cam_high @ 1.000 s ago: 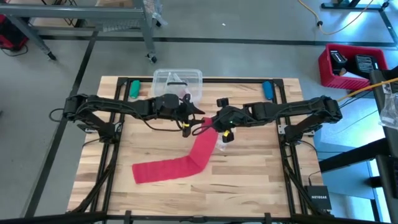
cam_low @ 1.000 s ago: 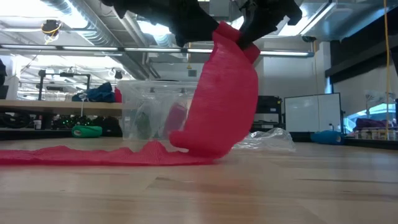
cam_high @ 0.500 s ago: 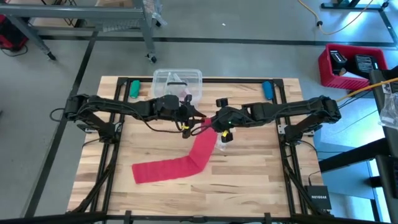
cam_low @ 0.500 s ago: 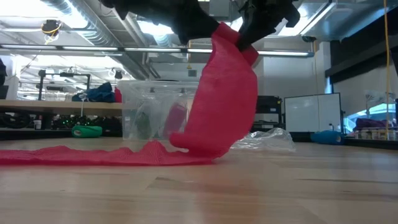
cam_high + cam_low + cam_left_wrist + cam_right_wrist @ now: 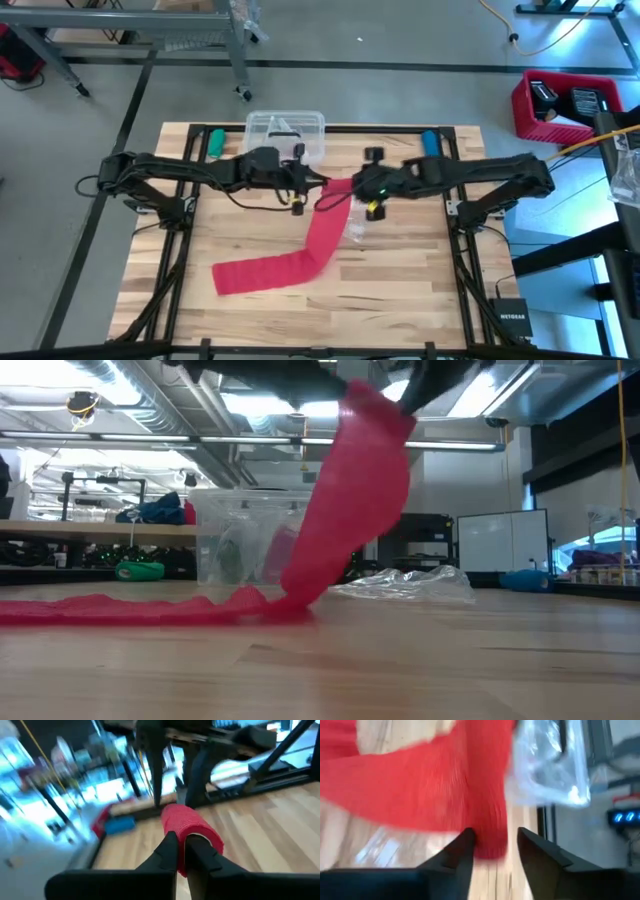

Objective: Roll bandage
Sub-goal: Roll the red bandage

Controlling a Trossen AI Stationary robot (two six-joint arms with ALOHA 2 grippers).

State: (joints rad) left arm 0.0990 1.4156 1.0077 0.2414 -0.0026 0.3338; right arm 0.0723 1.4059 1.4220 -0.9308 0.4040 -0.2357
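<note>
Red-pink stretchy fabric bandage (image 5: 318, 238), its raised end pinched shut in the left end effector (image 5: 182, 851).

From that clamped, partly rolled end above the middle of the wooden desk (image 5: 400, 290), the strip's long axis slopes down and toward the front-left, where the rest lies flat. The right end effector (image 5: 492, 851), fingers parted around the cloth just beside the roll, holds nothing firmly; the left is nearer.

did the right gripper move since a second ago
Yes. In the high view the right gripper has drawn back toward its own side, away from the clear box, its fingers now apart around the bandage.
</note>
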